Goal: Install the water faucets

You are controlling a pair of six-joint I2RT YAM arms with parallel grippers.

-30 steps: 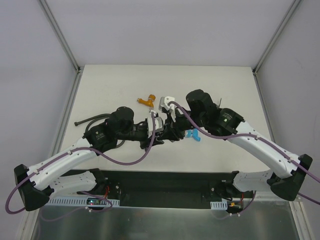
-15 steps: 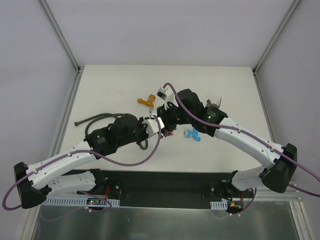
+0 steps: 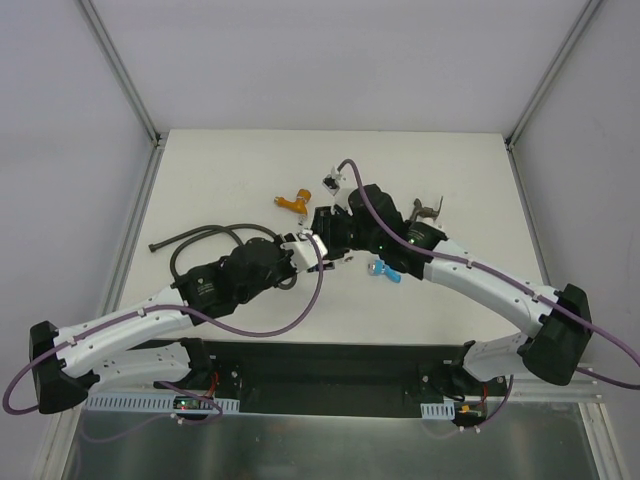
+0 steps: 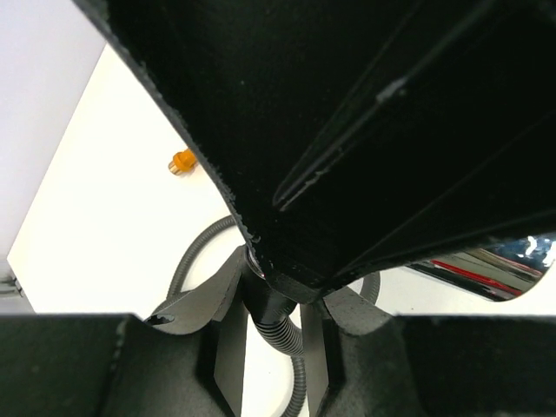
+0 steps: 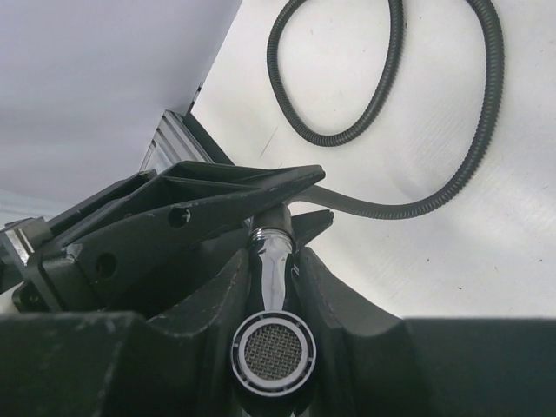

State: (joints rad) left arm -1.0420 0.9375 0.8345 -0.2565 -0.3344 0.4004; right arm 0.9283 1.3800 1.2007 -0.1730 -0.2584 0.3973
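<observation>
As right pincer (image 5: pixel 276 261) grips faucet (image 5: pixel 273 346), hose (image 5: pixel 408 208) touching

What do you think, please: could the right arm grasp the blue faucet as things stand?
Probably not yet: the right gripper is shut on the chrome faucet. The blue faucet itself lies uncovered beside that arm.

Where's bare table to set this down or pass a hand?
Bare: the far strip of the table behind the orange faucet and grey-brown faucet, and the right side past the latter. Crowded: mid-table around the blue faucet, and the hose on the left.
</observation>
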